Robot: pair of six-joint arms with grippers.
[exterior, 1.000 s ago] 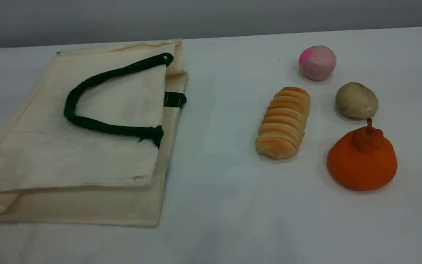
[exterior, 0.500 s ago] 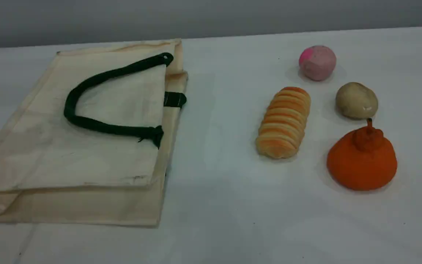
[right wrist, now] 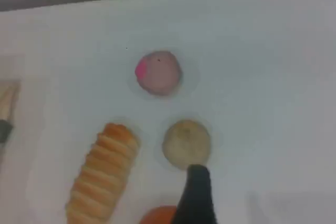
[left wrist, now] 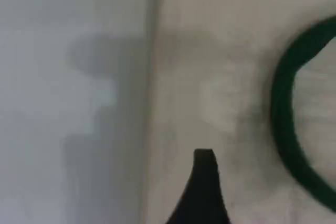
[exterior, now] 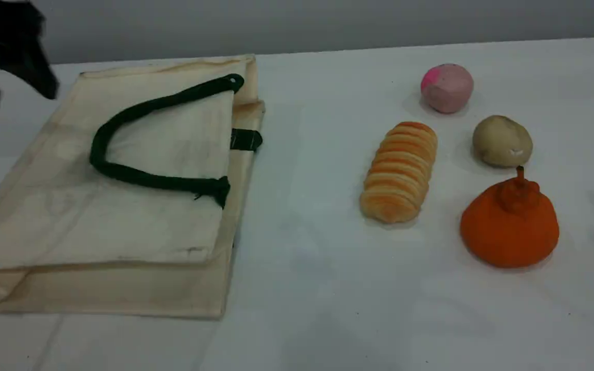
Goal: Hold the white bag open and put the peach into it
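The white table (exterior: 317,288) carries everything. On its left half the bag (exterior: 137,221) lies flat and closed, its mouth edge turned right toward the food. One dark green rope handle (exterior: 121,172) loops across the top panel, and a green tab (exterior: 245,139) shows at the mouth edge. On the right half, well apart from the bag, four items sit in a loose cluster, none touching. The orange stemmed fruit (exterior: 508,232) is nearest the camera. The ridged bread roll (exterior: 400,172) lies left of it, and the beige potato (exterior: 501,141) sits just behind the fruit. The peach (exterior: 446,88) is farthest back, resting on the bare table with its bright pink patch facing left. The left gripper (exterior: 17,98) appears as a blurred black shape at the top left, over the bag's far left corner. Its fingers are spread wide and hold nothing. In the left wrist view one dark fingertip (left wrist: 203,158) stands over the bag cloth close to the bag's edge, with the handle curving to its right; whether it touches the cloth cannot be told. The right gripper (right wrist: 197,182) is outside the scene view. Its wrist view shows one fingertip above the table, overlapping the potato's near edge in the picture, with the peach beyond, the roll to the left and the fruit at the bottom edge. Its jaws stand wide apart and grip nothing.
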